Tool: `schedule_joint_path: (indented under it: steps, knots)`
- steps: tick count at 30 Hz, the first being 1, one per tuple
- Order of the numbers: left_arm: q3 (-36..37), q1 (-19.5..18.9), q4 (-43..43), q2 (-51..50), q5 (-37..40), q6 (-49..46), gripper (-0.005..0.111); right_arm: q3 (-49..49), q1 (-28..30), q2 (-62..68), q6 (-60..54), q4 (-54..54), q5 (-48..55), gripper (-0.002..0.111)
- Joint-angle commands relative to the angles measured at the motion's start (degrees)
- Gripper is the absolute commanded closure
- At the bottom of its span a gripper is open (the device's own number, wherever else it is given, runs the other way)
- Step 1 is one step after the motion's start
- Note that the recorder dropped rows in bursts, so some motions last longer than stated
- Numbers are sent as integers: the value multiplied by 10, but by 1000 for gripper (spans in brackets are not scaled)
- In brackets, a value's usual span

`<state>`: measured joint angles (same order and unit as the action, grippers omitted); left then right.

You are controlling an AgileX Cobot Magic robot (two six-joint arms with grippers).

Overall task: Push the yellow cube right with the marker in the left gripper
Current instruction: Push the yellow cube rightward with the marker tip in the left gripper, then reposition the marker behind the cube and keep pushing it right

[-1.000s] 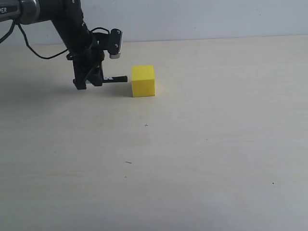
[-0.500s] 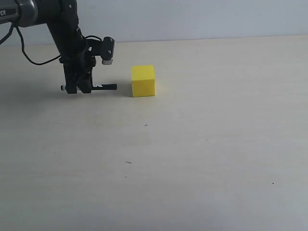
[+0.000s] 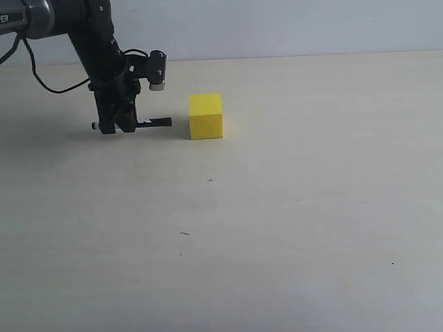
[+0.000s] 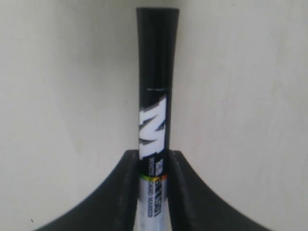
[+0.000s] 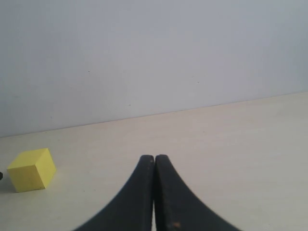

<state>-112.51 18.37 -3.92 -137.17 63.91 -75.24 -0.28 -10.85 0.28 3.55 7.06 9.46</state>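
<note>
marker (image 3: 158, 122) edged right, short of yellow cube (image 3: 206, 116)

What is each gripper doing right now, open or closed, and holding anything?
Left gripper: closed on the marker.
Right gripper: closed, holding nothing.

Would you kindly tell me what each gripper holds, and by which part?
The black left gripper clamps the slim white-barrelled, black-capped marker by its barrel, behind the black cap. The right gripper is shut on nothing.
</note>
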Motion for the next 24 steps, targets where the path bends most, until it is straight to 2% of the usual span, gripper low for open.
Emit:
schedule_joint_path:
  steps: [1, 7, 9, 18, 24]
  knots:
    - [-24, 10, -7, -12, -8, 3, 107, 3, 2, -3, -5, 0, -6, 108]
    - [-92, 61, -37, -38, -7, -8, 107, 3, 2, -3, -5, 0, -6, 108]
    - [-122, 67, -52, -52, 5, -6, 107, 3, 2, -3, -5, 0, -6, 108]
    - [-131, 63, -34, -54, 60, 70, 107, 3, 2, -3, -5, 0, -6, 108]
    - [-131, 69, 6, -54, 50, 99, 107, 3, 2, -3, -5, 0, -6, 108]
